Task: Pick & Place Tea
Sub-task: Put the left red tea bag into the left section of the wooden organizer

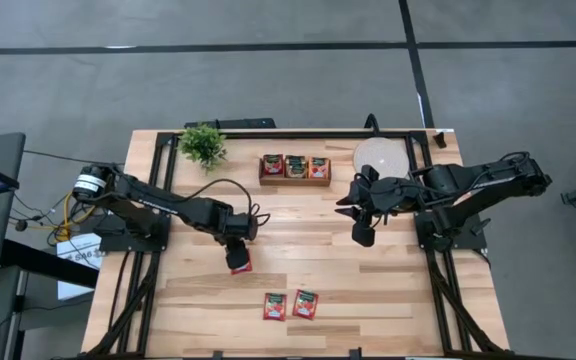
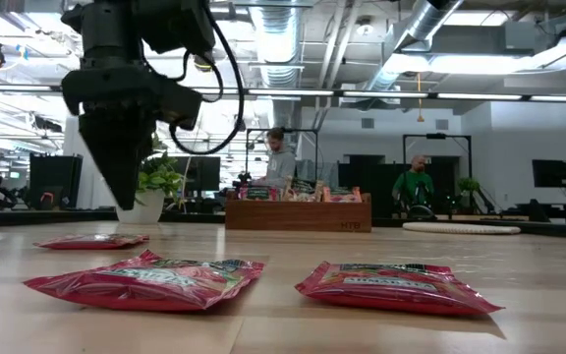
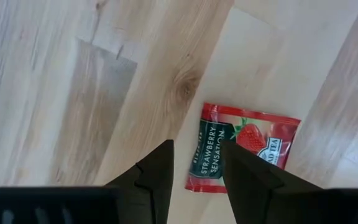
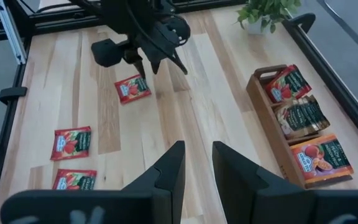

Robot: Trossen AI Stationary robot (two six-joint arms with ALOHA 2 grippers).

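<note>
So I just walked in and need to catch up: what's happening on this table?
The left gripper hangs open just above a red tea sachet on the wooden table, not gripping it. Two more sachets lie nearer the front edge. The wooden tray already holds tea. The right gripper waits open, empty.

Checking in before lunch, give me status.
Left gripper open above red sachet. Right gripper open, waiting mid-table. Nothing in the way.

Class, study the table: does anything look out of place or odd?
Three red tea sachets lie loose on the table, outside the wooden tray: one under the open left claw, two near the front edge. Nothing is damaged.
</note>
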